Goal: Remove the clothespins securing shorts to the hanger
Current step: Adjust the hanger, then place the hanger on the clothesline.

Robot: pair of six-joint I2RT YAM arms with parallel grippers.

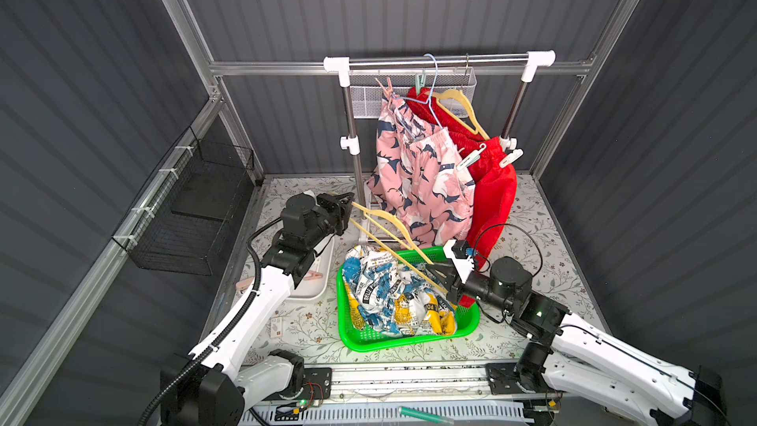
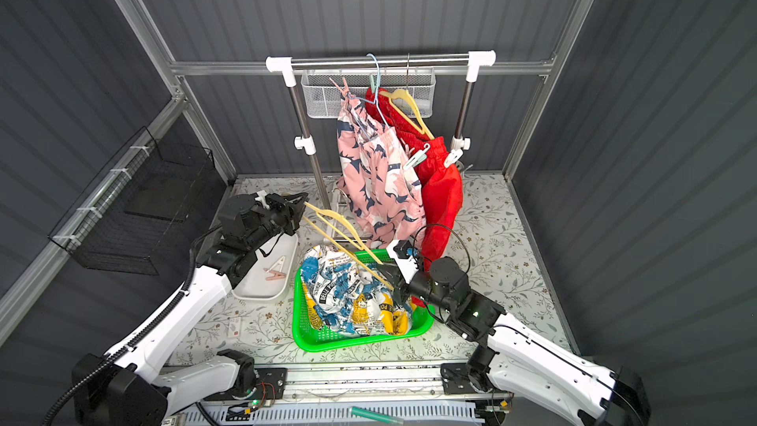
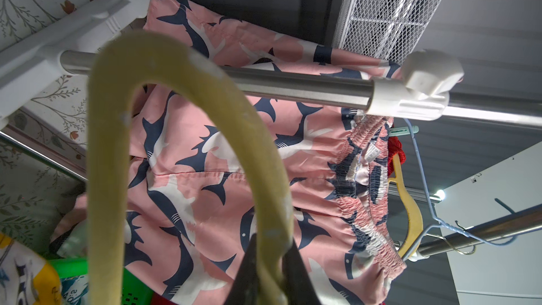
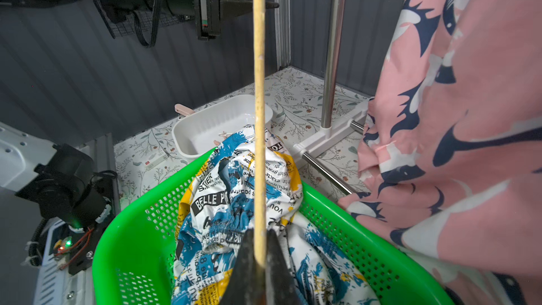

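Left gripper (image 3: 271, 249) is pinched on the left shoulder end of the bare yellow hanger (image 1: 389, 235). Right gripper (image 4: 259, 244) is pressed tight on the hanger's thin bar, over the green basket (image 1: 409, 346).

Risks:
- Two arms share one stiff hanger, so out-of-sync motion would likely twist it.
- It would probably slip from the right jaws first, since the bar is thin and gives little purchase.
- The left end sits close to the rack post (image 1: 353, 116) and the pink shorts (image 1: 418, 182). A swing could snag fabric or jolt the rack.
- If dropped, it lands on the white printed shorts (image 1: 393, 297) in the basket.

Pose:
- Left arm reaches forward, wrist about level, fingers aimed toward the rack's foot.
- Right arm is stretched low beside the basket's right rim, gripper pointing across at the left arm.

Clothespins:
- White clothespin (image 1: 510, 157) is on the red shorts (image 1: 491, 190) waistband.
- Mint clothespin (image 1: 471, 159) is where pink meets red. Can't tell which it clips.
- Pink clothespin (image 1: 387, 86) is up top on the pink pair.
- Loose pink clothespin (image 2: 274, 274) lies in the white tray (image 2: 245, 295).
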